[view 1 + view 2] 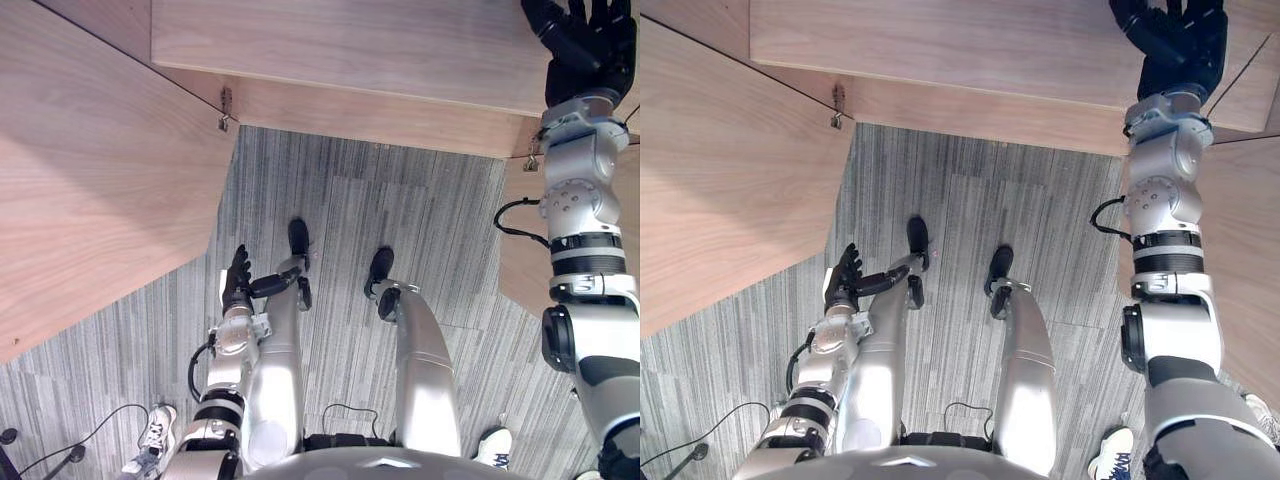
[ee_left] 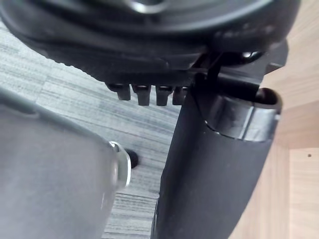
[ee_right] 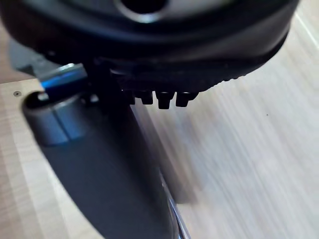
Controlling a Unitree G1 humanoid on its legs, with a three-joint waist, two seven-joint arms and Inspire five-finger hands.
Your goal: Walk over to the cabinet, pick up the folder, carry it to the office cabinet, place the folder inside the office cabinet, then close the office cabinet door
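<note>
I cannot tell where the folder is; I judge it already inside the cabinet (image 1: pixel 350 50). My right hand (image 1: pixel 590 45) moves with straight fingers near the wood, and my left hand (image 1: pixel 237 280) hangs relaxed. Closing comes next: the open door (image 1: pixel 90 190) needs a steady push.

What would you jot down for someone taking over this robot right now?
Left hand: open, empty, hanging low over the carpet.
Right hand: open, raised, moving near the wooden cabinet.
Folder: in neither hand; whether it is inside already, I cannot tell.
Door on the left stands swung open on its hinge.
Left to do: confirm the folder, then close the door.
</note>
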